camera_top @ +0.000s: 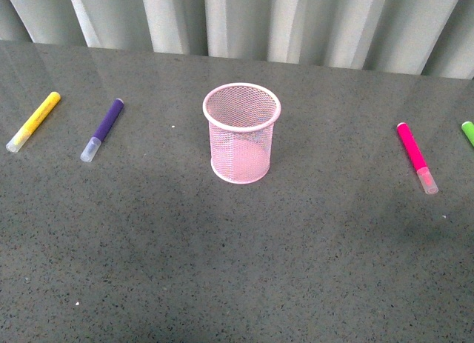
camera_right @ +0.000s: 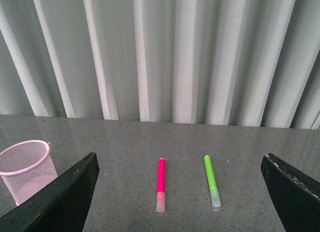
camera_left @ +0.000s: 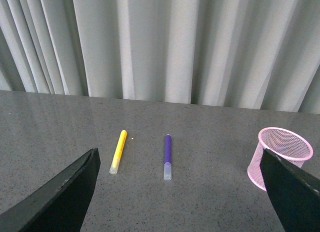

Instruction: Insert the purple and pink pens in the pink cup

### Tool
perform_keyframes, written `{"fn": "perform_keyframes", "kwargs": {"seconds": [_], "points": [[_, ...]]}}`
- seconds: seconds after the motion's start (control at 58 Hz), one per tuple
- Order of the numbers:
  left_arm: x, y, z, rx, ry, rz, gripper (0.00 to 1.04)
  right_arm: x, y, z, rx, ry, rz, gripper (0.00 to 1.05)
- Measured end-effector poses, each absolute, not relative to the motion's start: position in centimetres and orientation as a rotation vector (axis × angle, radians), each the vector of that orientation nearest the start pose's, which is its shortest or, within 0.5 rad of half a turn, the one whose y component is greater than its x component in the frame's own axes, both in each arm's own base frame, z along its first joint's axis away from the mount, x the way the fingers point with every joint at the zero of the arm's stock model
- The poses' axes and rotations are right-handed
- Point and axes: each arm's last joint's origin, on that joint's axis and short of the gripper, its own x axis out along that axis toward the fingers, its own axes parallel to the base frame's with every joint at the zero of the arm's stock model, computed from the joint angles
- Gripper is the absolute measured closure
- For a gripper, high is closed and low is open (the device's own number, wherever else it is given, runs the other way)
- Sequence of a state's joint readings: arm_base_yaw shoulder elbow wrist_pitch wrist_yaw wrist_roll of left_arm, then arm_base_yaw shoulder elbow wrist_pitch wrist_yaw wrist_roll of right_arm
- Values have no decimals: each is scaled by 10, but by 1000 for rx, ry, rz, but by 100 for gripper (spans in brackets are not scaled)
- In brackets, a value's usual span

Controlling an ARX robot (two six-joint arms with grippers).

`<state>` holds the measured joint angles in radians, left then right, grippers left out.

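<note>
The purple pen lies on the table at 9 o'clock from the cup, axis 1-to-7, nearer your left fingers. The pink pen lies at 3 o'clock, axis 11-to-5, nearer your right fingers. Both pairs gape wide, holding nothing.

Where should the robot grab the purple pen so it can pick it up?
Grab the purple pen around the middle of its dark barrel, coming straight down from above with the left fingers across it. It lies flat on the table, and the yellow pen is well apart, so both sides are free.
</note>
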<state>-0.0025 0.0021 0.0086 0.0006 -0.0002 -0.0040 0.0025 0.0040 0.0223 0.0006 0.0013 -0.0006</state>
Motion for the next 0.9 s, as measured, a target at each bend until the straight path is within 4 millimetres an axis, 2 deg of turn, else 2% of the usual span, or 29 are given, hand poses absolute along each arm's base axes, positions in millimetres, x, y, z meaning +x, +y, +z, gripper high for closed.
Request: {"fn": "perform_keyframes", "kwargs": {"seconds": [0.896], "points": [[97,0,166,-4,-7,-2,7,97,0,171,-1,-19,1,7]]}}
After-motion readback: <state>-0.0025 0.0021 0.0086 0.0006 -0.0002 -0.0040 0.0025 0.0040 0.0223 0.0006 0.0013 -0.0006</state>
